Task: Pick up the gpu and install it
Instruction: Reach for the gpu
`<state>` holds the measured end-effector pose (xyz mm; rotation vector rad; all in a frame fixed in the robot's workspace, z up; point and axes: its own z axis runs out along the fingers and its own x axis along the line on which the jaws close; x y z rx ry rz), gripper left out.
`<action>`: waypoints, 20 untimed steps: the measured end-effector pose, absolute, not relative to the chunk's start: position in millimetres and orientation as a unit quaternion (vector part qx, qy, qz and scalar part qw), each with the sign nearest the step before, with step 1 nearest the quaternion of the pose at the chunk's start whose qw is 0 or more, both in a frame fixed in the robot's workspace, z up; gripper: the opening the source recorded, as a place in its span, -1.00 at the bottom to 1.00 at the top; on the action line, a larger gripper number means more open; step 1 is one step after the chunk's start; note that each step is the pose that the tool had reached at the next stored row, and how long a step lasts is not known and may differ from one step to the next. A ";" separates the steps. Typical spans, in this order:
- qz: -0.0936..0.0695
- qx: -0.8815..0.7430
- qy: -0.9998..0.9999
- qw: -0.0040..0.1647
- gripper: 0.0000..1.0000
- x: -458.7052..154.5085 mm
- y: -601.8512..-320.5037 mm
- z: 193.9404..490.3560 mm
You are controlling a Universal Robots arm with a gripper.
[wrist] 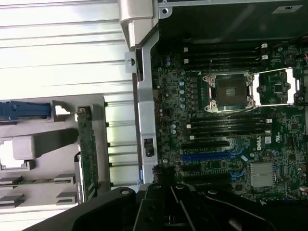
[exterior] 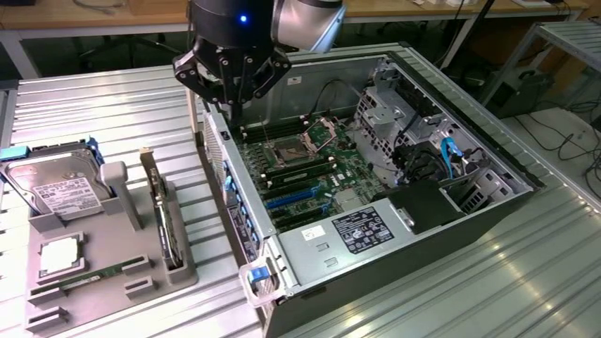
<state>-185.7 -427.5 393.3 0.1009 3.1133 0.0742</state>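
Observation:
The gpu (exterior: pixel 165 218) stands on its long edge in a slot of the grey holder tray (exterior: pixel 112 299), at the exterior view's left of the open computer case (exterior: pixel 488 158). Its green board and pale bracket end face up. In the wrist view the gpu (wrist: pixel 88 154) appears as a narrow green strip beside the case wall. My gripper (exterior: pixel 235 102) hangs above the far end of the case's left wall, up and away from the gpu, shut with nothing in it. Its dark fingers (wrist: pixel 175 192) point down over the motherboard's edge.
The tray also carries a silver hard drive (exterior: pixel 58 189), a CPU (exterior: pixel 59 257) and a RAM stick (exterior: pixel 89 278). Inside the case lie the motherboard with its open CPU socket (exterior: pixel 286 151), blue expansion slots (exterior: pixel 293 198), a power supply (exterior: pixel 362 232) and cables (exterior: pixel 449 158).

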 end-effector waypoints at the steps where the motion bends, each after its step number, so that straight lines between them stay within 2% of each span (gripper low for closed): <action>1: 0.024 0.032 0.999 0.013 -0.79 -187.2 -428.2 393.3; 20: 0.024 0.027 0.999 0.013 -0.79 -216.3 -442.3 393.3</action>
